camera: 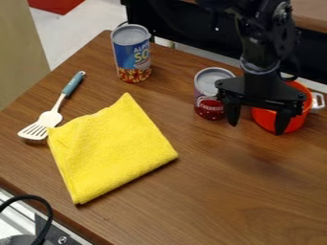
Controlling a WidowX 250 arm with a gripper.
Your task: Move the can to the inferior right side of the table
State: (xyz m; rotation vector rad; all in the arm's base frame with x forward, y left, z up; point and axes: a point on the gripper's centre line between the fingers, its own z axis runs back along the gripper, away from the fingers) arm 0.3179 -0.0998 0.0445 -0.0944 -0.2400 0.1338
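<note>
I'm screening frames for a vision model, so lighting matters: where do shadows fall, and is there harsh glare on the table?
Camera view: a soft shadow darkens the brown wooden table just below the black two-finger gripper; a thin, darker one lines the lower right edge of the folded yellow cloth; no harsh glare on the wood.

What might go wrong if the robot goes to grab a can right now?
The black gripper hangs with its fingers apart, one seen close beside the purple-red can with a grey lid, so a sideways move could tip that can. The other finger overlaps the orange-red pot in this view, so it might bump or shove it. And "the can" could be mistaken, since a blue can stands near the back too.
</note>
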